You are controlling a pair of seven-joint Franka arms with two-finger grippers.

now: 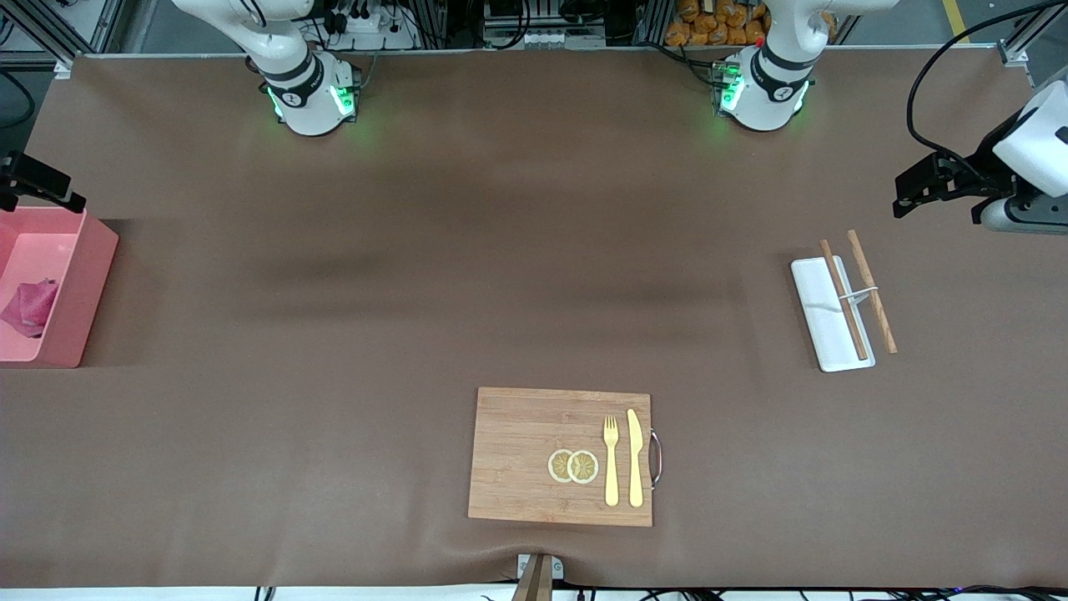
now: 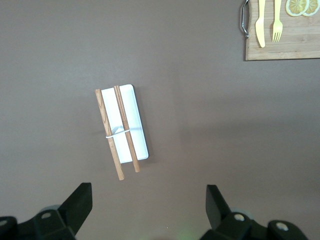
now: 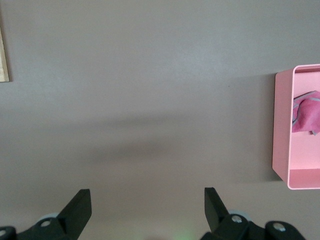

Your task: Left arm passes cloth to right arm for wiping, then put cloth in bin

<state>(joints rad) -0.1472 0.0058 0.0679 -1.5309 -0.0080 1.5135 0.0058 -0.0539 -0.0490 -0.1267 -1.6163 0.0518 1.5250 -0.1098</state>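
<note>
The crimson-pink cloth (image 1: 29, 307) lies crumpled inside the pink bin (image 1: 88, 267) at the right arm's end of the table. It also shows in the right wrist view (image 3: 306, 117), inside the bin (image 3: 281, 125). My right gripper (image 1: 37, 185) hangs in the air by the bin's rim. In its wrist view it (image 3: 147, 197) is open and empty over bare table. My left gripper (image 1: 914, 188) is raised at the left arm's end of the table. In its wrist view it (image 2: 147, 192) is open and empty, apart from the white tray.
A white tray (image 1: 822, 317) with two banded wooden chopsticks (image 1: 859, 292) lies near the left gripper; it also shows in the left wrist view (image 2: 137, 125). A wooden cutting board (image 1: 517, 455) with a fork, a knife and two lemon slices lies near the front edge.
</note>
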